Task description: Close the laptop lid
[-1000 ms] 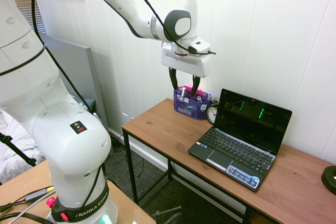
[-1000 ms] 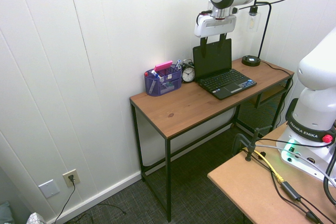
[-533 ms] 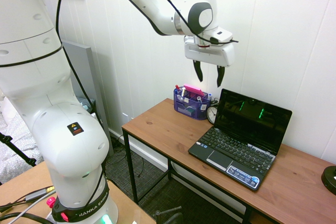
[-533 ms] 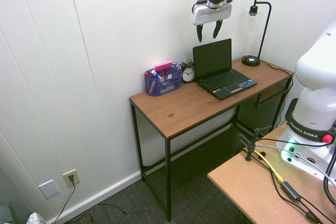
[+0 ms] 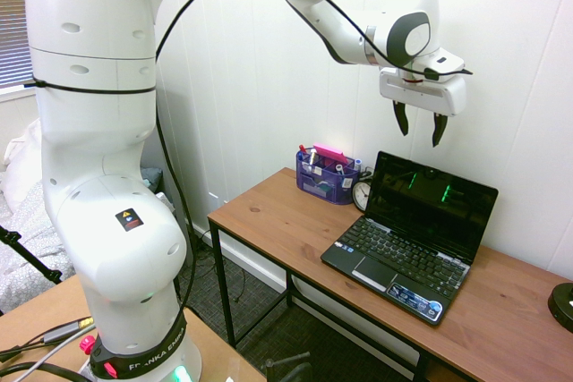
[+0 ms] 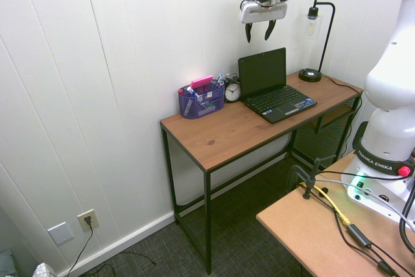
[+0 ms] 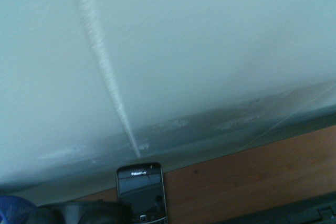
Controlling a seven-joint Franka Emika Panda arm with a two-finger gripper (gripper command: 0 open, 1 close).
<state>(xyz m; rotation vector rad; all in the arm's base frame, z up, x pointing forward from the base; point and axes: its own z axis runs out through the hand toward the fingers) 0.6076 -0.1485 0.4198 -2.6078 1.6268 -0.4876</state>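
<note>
Wooden desk (image 5: 277,212) with black metal legs is standing against white panelled wall (image 6: 130,63). Purple mesh organiser (image 5: 326,179) is sitting at desk's back edge, holding pens and a pink item. Small alarm clock (image 6: 232,91) is standing just beside it. Black desk lamp (image 6: 311,72) is occupying far end. A Blackberry phone (image 7: 140,192) is lying near the wall in wrist view.

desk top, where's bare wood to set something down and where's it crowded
Bare wood: the near left part of the desk, in front of the blue organizer, and the strip between the laptop and the lamp base. Crowded: the back edge, where the organizer, clock and laptop lid line up.
</note>
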